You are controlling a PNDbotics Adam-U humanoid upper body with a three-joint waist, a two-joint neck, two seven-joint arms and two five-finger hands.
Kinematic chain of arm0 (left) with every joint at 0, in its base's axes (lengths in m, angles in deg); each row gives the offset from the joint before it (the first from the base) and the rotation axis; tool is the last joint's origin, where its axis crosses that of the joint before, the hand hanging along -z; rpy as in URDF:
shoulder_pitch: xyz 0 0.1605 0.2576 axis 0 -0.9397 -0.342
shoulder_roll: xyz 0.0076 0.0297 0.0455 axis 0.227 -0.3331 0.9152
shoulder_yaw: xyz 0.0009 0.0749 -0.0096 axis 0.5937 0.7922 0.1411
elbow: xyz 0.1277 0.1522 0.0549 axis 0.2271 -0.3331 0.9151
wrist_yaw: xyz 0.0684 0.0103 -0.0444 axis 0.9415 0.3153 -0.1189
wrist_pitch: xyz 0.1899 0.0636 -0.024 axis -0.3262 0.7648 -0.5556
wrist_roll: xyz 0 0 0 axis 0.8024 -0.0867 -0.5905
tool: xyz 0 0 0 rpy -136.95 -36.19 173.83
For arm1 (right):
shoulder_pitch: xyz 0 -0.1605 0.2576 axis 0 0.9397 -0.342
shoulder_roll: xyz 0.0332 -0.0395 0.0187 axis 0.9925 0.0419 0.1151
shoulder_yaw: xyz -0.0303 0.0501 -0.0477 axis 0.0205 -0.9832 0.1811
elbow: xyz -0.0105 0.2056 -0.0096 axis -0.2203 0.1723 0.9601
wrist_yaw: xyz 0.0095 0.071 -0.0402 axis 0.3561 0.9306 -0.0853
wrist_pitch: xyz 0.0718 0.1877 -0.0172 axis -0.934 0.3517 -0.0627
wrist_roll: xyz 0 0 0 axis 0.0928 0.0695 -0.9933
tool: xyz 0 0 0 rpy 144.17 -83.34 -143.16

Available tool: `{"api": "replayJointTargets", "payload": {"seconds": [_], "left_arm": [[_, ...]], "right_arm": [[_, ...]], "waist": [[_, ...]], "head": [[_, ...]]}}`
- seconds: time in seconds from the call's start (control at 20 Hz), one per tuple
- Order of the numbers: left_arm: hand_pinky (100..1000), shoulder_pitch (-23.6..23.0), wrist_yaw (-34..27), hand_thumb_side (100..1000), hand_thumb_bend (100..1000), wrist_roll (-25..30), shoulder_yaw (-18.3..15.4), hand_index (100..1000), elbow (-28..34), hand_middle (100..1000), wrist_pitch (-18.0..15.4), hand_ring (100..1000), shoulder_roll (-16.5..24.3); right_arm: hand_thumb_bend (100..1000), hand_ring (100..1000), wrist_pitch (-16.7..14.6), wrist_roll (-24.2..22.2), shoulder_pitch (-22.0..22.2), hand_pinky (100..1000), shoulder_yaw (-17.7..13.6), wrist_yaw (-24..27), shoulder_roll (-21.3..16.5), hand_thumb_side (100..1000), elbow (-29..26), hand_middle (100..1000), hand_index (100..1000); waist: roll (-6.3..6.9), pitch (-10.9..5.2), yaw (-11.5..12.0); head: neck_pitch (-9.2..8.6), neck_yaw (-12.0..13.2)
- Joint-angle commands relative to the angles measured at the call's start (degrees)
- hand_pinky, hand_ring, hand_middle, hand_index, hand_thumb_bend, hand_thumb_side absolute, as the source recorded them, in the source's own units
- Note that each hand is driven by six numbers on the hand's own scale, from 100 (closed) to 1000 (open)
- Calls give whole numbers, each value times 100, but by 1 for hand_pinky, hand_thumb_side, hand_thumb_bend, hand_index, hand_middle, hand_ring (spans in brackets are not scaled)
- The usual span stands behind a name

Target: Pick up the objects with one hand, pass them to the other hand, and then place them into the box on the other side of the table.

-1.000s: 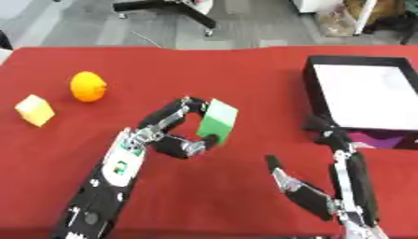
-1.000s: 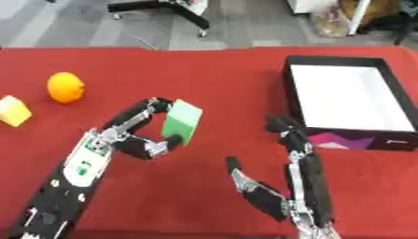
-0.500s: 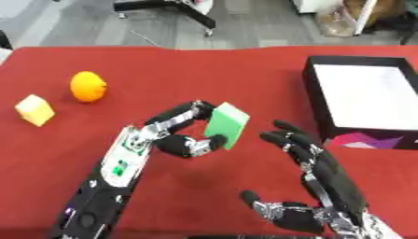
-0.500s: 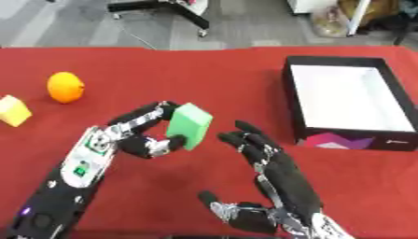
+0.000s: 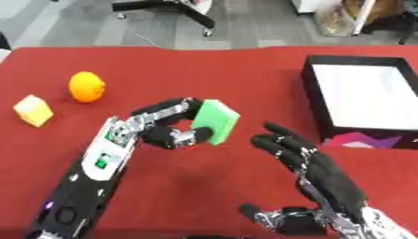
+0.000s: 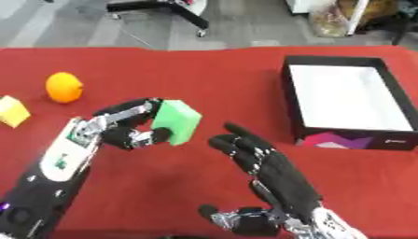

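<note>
Left eye view
- Left hand point(image 5: 163, 130): comes in from the lower left, fingers and thumb curled round the block, holding it above the cloth.
- Block point(image 5: 216, 121): green, tilted, near the middle of the table, between the two hands.
- Right hand point(image 5: 314, 170): rises from the lower right, palm turned toward the block, fingers spread and straight, holding nothing; its fingertips point(image 5: 261, 140) lie just beside the block but apart from it.
- Box point(image 5: 314, 100): black walls, white floor, at the right edge of the table, well apart from the block; nothing shows inside it.
- Orange point(image 5: 87, 86): on the cloth at the left, beyond the left hand.
- Cube point(image 5: 33, 110): yellow, near the left edge, just beside the orange.
- Table point(image 5: 204, 65): covered in red cloth.

Right eye view
- Left hand point(image 6: 122, 130): the same hold; fingers reach behind the block, the thumb sits under its near face.
- Block point(image 6: 177, 122): off the cloth, a little left of centre.
- Right hand point(image 6: 274, 172): spread wide and bare, the thumb low by the bottom edge.
- Box point(image 6: 294, 100): the near wall bears a purple and pink patch.
- Orange point(image 6: 64, 87): left, far side.
- Cube point(image 6: 11, 111): cut by the left edge.
</note>
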Motion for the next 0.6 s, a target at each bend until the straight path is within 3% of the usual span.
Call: {"api": "replayJointTargets", "payload": {"seconds": [0.05,0.6], "left_arm": [[660,62,-289,752,100,244,11,605,166,527,84,585,211],[661,143,-1243,772,100,255,293,606,312,528,698,589,387]], "right_arm": [[561,978,-17,7,-105,856,-75,-226,-66,366,-139,859,933],[522,950,-107,34,-370,886,-20,-896,-22,388,-139,872,927]], "waist": [[-13,-77,5],[-6,-74,-23]], "head": [[-16,-9],[-16,-21]]}}
